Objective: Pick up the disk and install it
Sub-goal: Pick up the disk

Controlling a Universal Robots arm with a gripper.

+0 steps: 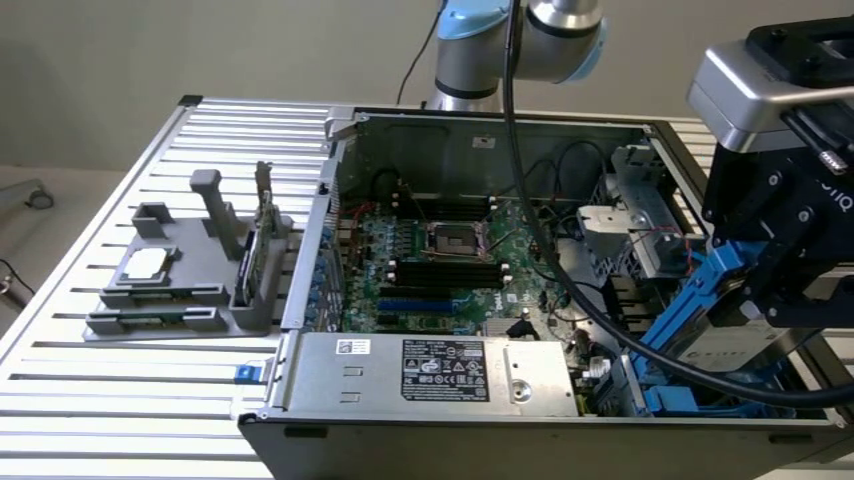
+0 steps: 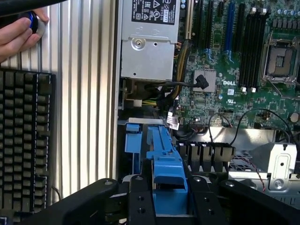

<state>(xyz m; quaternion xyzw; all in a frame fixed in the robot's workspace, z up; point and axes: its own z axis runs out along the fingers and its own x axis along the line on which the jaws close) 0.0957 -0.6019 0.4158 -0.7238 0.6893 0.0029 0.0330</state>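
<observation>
Disk (image 1: pixel 723 335), a flat silver-grey metal slab framed in blue plastic, is hanging tilted in the exterior view, over the drive bay at that view's right end of the open computer case (image 1: pixel 534 440). The black gripper (image 1: pixel 754 305) is clamping it from above, jaws closed narrowly on its edges. A thick, glossy black cable (image 1: pixel 561 270) is looping down from the arm (image 1: pixel 521 40) across the case. Inside, the green motherboard (image 1: pixel 441 250) is lying flat, and a boxy grey metal power supply (image 1: pixel 427 375) with a white-printed label is sitting along the near wall. The case is resting on a ribbed aluminium table (image 1: pixel 80 400). Well apart from it, toward the view's left, a matte grey plastic rack (image 1: pixel 174 300) is carrying a small square silver chip (image 1: pixel 147 265).

In the wrist view, the disk (image 2: pixel 168 173) is showing its smooth blue plastic edge, which two matte black fingers (image 2: pixel 140 201) of the gripper (image 2: pixel 169 183) are pinching between them. Beyond it, more blue plastic rails (image 2: pixel 133 143) are standing in the bay beside the power supply (image 2: pixel 147 42) and the motherboard (image 2: pixel 243 70). On the table (image 2: pixel 84 93), a black keyboard (image 2: pixel 23 140) is lying flat, and a hand (image 2: pixel 16 35) is resting on a round blue-and-silver knob (image 2: pixel 35 21).
</observation>
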